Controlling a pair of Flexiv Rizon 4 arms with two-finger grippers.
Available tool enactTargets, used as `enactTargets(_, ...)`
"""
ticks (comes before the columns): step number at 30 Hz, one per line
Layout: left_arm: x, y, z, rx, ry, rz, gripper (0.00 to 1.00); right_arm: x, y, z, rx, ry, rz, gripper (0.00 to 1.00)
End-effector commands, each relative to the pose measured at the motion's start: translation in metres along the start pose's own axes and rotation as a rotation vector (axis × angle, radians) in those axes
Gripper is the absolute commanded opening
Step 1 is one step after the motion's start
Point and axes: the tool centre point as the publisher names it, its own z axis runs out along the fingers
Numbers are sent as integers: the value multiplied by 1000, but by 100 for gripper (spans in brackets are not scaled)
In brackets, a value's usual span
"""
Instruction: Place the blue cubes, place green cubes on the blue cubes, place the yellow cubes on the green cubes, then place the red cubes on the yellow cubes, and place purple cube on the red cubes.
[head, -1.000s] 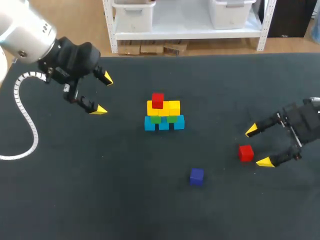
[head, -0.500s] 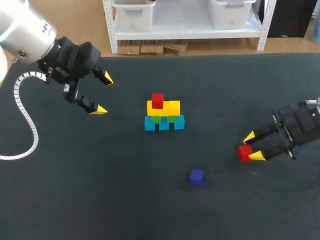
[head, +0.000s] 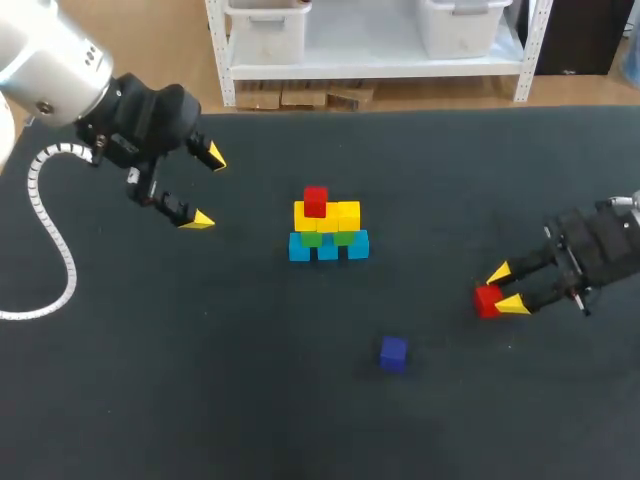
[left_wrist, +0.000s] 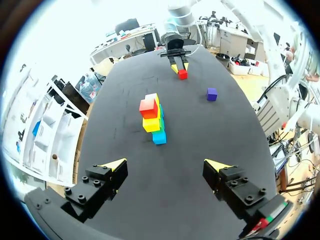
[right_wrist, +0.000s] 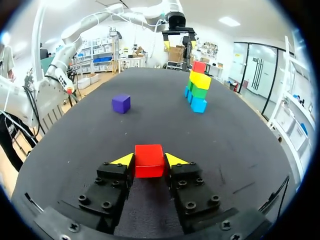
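Pinching the loose red cube (right_wrist: 149, 161) between both tips, the right gripper (head: 506, 289) is sitting seemingly at table level, well apart from the stack (head: 328, 228). Lifting straight, then dropping squarely beside the 1 top red cube (head: 315, 200) is looking wisest. Meanwhile the left gripper (head: 205, 187) is hanging wide.

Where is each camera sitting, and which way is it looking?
Head view: above and behind the robot, looking down on the table; both arms show, left gripper open, right gripper shut on the loose red cube.
Left wrist view: on the left wrist, looking past its own open gripper at the cube stack, the right gripper beyond.
Right wrist view: on the right wrist, looking past the held cube to the stack and purple cube.
Shared: all three show the stack; the wrist views face each other.
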Motion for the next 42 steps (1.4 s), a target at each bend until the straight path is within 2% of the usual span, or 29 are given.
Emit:
enactTargets(1,1,0,0,-1,-2,3,100,-18,-2,-14,28,8,12,0)
enactTargets(4,1,0,0,-1,-2,3,100,-33,-10,-26,75,10,52,0)
enactTargets(8,1,0,0,-1,-2,3,100,-61,-24,-37,137,20,38,0)
enactTargets(13,1,0,0,-1,-2,3,100,-93,-43,-40,163,13,-6,0)
enactTargets(19,1,0,0,-1,-2,3,100,-122,-65,-31,174,-17,-49,0)
enactTargets(25,1,0,0,-1,-2,3,100,-138,-87,-11,169,-41,-50,0)
enactTargets(30,1,0,0,-1,-2,3,100,-146,-104,15,129,-78,-13,0)
enactTargets(42,1,0,0,-1,-2,3,100,-169,-120,57,82,-90,43,0)
